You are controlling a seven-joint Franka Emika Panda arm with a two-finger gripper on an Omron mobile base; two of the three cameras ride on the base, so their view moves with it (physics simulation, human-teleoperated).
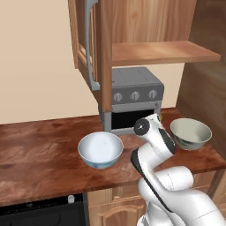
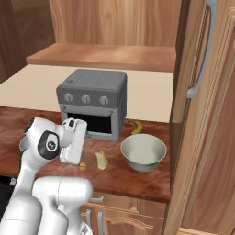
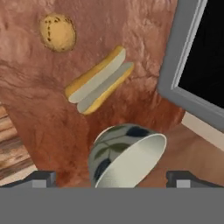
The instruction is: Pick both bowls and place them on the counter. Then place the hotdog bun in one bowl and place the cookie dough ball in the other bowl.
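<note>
Both bowls stand upright on the counter (image 1: 39, 150). The white bowl with blue pattern (image 1: 100, 150) is at the middle left. The dark grey-green bowl (image 1: 190, 133) (image 2: 143, 152) (image 3: 127, 157) is to the right, in front of the oven. On the wood between them lie the hotdog bun (image 2: 101, 159) (image 3: 100, 80) and the small cookie dough ball (image 2: 83, 165) (image 3: 57, 32). My gripper (image 2: 72, 158) (image 3: 113, 178) hovers over the counter just left of the ball, tilted over to the right, towards the grey-green bowl. It is open with nothing held.
A grey toaster oven (image 1: 132, 97) (image 2: 94, 103) stands at the back of the counter, close behind my hand. A yellow banana-like thing (image 2: 136, 127) lies beside it. An open cabinet door (image 2: 202, 69) hangs at the right, a shelf (image 1: 163, 52) above.
</note>
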